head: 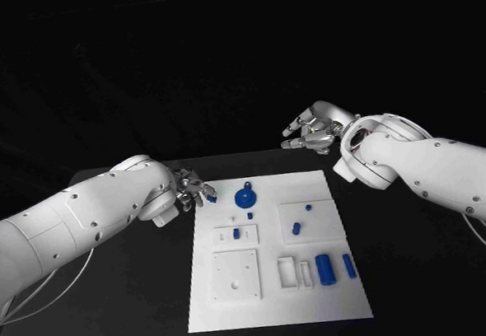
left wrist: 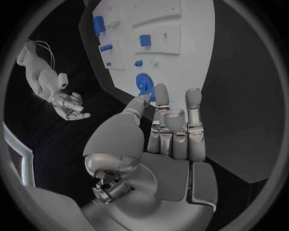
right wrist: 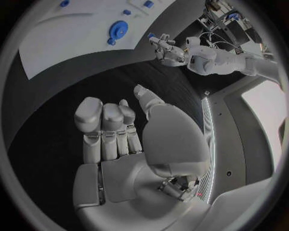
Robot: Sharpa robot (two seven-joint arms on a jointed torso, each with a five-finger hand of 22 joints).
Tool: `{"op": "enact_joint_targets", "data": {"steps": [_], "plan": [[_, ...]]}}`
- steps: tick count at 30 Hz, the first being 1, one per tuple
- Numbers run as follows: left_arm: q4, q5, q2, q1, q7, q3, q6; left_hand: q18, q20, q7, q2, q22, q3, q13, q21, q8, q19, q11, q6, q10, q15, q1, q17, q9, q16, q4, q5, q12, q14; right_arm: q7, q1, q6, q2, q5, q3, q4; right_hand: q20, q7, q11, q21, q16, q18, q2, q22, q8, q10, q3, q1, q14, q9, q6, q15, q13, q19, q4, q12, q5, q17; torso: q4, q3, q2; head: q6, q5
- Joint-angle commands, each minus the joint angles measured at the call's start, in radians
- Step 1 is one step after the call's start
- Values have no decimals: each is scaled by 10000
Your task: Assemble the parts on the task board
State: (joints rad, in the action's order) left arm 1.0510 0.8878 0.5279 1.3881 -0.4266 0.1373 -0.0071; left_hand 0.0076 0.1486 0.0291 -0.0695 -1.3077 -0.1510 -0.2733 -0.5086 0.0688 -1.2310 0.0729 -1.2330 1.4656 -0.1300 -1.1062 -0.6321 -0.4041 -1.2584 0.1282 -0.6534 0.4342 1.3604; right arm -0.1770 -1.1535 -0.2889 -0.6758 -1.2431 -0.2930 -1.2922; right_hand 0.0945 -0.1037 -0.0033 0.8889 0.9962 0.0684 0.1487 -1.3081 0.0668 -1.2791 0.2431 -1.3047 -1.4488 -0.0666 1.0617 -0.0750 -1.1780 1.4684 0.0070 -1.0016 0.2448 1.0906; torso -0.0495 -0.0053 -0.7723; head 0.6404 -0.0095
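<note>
The task board (head: 271, 251) lay flat in the middle of the black table (head: 118, 316), long side running away from the robot.

Parts, placed relative to the board: a round blue disc part (head: 246, 197) sat near the board's far edge, toward its left side. A small blue peg (head: 309, 207) stood just on the near side of the disc. A short blue piece (head: 235, 234) sat in a small raised white block (head: 235, 235) left of the board's centre; another blue piece (head: 297, 229) lay to the right of it. Two blue cylinders (head: 326, 268) and (head: 350, 266) lay side by side near the board's right edge, toward the near end. A white square plate (head: 234, 276) with small holes occupied the near left quarter.

Left hand (head: 190, 193) hovered just off the board's far left corner, close to the disc part. In the left wrist view its fingers (left wrist: 194, 103) stood extended and slightly apart, with a small blue piece held between thumb and fingertips; the disc showed just beyond the fingertips.

Right hand (head: 316, 130) was raised beyond the board's far right corner, well apart from the board. In the right wrist view its fingers (right wrist: 89, 115) lay side by side, loosely extended, thumb apart, holding nothing.
</note>
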Motion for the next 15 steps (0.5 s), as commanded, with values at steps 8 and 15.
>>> {"op": "enact_joint_targets", "data": {"steps": [8,15], "plan": [[1308,383,540,-20,-638,237,-745,82,27,-446,-46,-192,-890,-19,-62,25,-80,53,-521,375,-16,21,-207,-4068,89,823,-211,-25,186,77,65,24,15,47,-5,79,-51,-20,9,-34,-54,137,-26,-1133,-44,20,-43,30,-22,8,-61,35,21,302,32,15,48,-3,-89,-22,174,193,41],[1797,536,721,-132,-675,479,-992,89,33,-453,-44,-191,-910,-23,-82,25,-102,62,-541,392,-24,49,-277,-4063,115,840,-258,-5,228,76,117,28,27,54,-4,82,-51,-20,9,-34,-54,137,-26,-1133,-44,20,-43,30,-22,8,-61,35,21,302,32,15,48,-3,-116,-22,235,282,39]]}}
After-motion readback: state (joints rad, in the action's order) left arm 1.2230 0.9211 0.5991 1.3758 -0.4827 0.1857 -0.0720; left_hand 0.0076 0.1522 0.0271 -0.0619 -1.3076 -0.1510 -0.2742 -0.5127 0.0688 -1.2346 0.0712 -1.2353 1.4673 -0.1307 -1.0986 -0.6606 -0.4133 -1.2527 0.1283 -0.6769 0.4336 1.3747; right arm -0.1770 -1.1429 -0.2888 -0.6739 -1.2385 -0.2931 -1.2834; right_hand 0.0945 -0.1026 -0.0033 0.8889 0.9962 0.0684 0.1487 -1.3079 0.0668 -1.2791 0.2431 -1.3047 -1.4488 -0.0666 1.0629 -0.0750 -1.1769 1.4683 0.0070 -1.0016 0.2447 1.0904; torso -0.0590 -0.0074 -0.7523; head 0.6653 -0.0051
